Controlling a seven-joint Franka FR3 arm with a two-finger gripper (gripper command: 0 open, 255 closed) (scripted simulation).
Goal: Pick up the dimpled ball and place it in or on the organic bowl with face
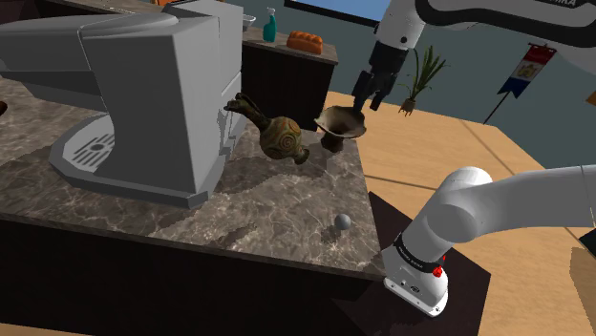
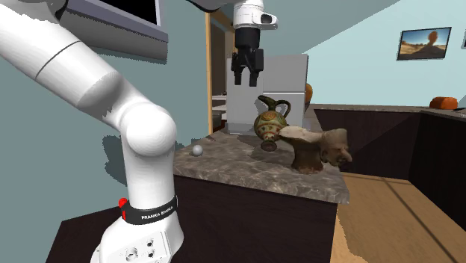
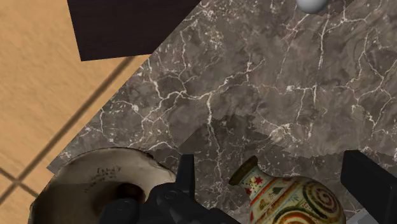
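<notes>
Tool point(image 1: 372, 94) hangs high above the desk point(image 1: 239, 200), fingers wide, empty. Below it we note the jug point(image 3: 292, 197) and the face bowl point(image 3: 102, 178). The dimpled ball point(image 1: 341, 221) lies well apart, near the desk edge. We judge this the approach step: next, cross over the ball, descend, straddle it.

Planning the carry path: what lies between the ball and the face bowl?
Bare marble counter, in the shoulder and wrist views; the painted jug stands beside the bowl, off that line.

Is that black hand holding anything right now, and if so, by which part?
Nothing. The hand hangs open above the counter; the grey ball lies apart on it.
</notes>
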